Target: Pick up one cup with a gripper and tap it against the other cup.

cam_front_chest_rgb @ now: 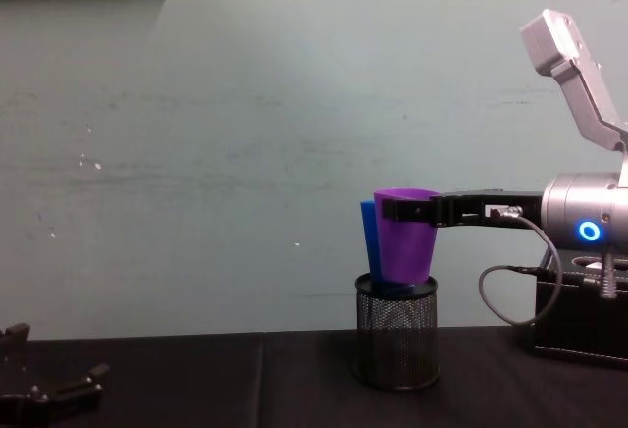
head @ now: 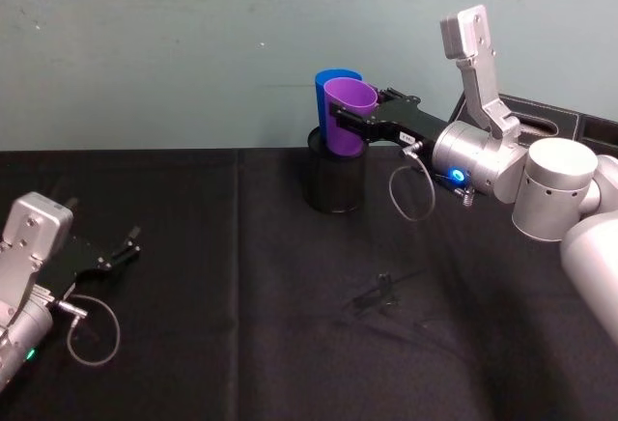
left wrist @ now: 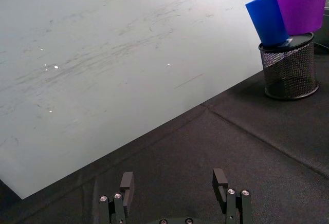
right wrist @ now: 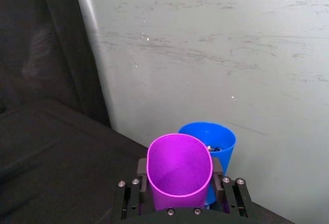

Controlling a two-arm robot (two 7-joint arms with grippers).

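At the far left, the left gripper (head: 126,245) rests low over the black table (head: 241,344), well apart from the cups. The left wrist view shows its fingers (left wrist: 127,183) spread wide with nothing between them. Near the middle, at the back edge of the table, stands a black mesh pen holder (head: 335,184). The blue cup (head: 324,81), a bright, smooth, tapered tumbler, sits on top of it, leaning away to the left. The purple cup (head: 350,96) is plain and tapered too, with a slightly wider mouth. It stands upright just right of the blue one and in front of it. The chest view shows what the head view hides: the purple cup's (cam_front_chest_rgb: 405,246) base hangs level with the holder's (cam_front_chest_rgb: 395,345) rim, overlapping the blue cup (cam_front_chest_rgb: 366,237) from the side. The right wrist view looks down into both open mouths, purple (right wrist: 180,157) nearest and blue (right wrist: 218,139) right behind it. No view settles whether the two walls touch. The right gripper (head: 350,124) reaches in level from the right on its silver arm (head: 483,165), where a blue ring glows. Its black fingers (right wrist: 143,171) are closed on either side of the purple cup, just below the rim. Farther right, a black case (head: 555,117) lies behind the arm.
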